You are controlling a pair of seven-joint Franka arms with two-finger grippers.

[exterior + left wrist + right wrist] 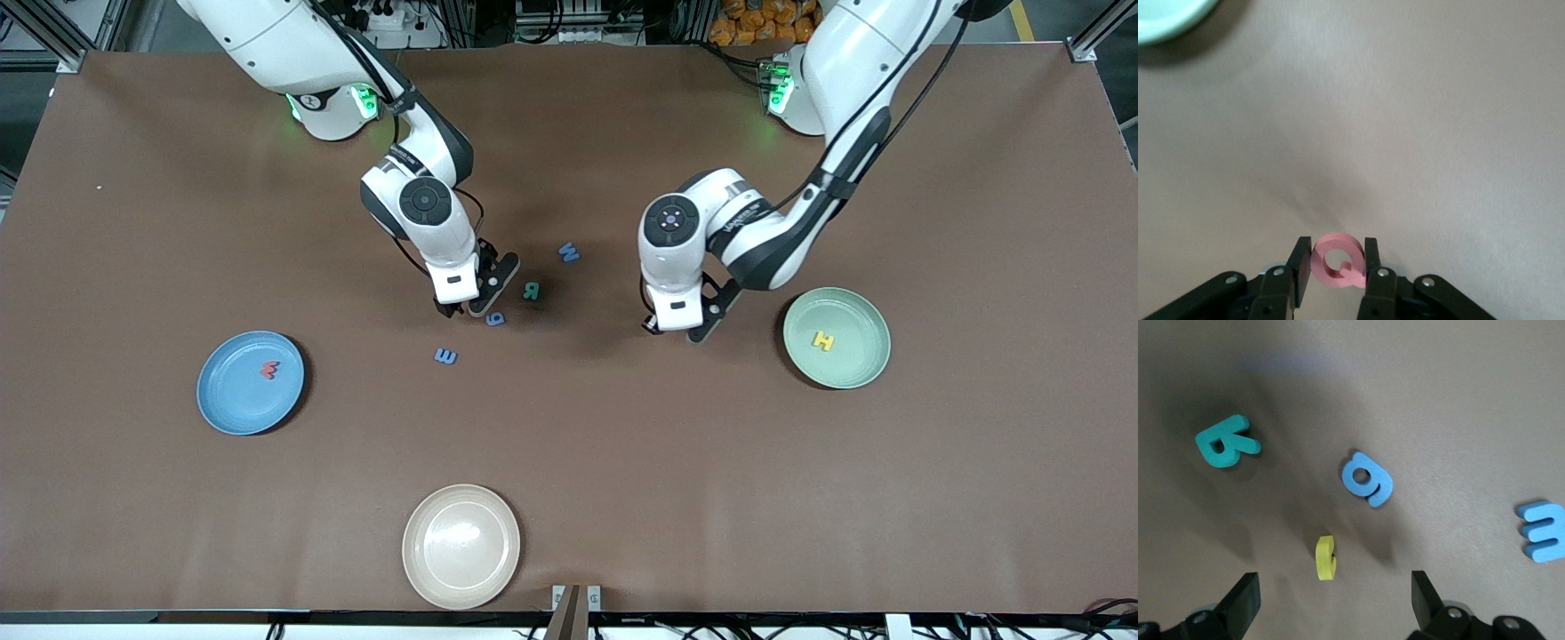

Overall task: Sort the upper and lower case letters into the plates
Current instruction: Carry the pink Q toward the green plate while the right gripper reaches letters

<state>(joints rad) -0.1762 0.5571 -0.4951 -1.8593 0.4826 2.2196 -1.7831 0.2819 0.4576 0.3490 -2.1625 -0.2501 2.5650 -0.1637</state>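
Front view: right gripper (464, 305) is hanging low over the loose letters mid-table, jaws apart, nothing in them. Blue g (494, 318) is lying just beside its fingertips, teal R (531, 290) near it toward the left arm's end, blue W (569, 252) farther from the camera than the R, blue E (445, 356) nearer the camera than the g. Left gripper (676, 327) is sitting over bare table (622, 462) beside the mint green plate (867, 369); its grip isn't readable from this angle. Yellow H (824, 340) is lying in the mint plate. Red letter (269, 369) is lying in the blue plate (227, 404) toward the right arm's end. Cream plate (431, 569) is sitting nearest the camera.

Left wrist view: left gripper (1337, 265) is clamping a pink-red Q (1336, 269) between its fingers (1300, 267), letter held flat over bare table. Mint plate's rim (1165, 20) is showing at the frame corner.

Right wrist view: right gripper (1335, 597) is standing wide apart, straddling a small yellow letter (1325, 557) that is standing on edge on the table, not touching either finger (1245, 600). Blue g (1367, 479), teal R (1225, 441) and blue E (1543, 531) are lying flat around it.
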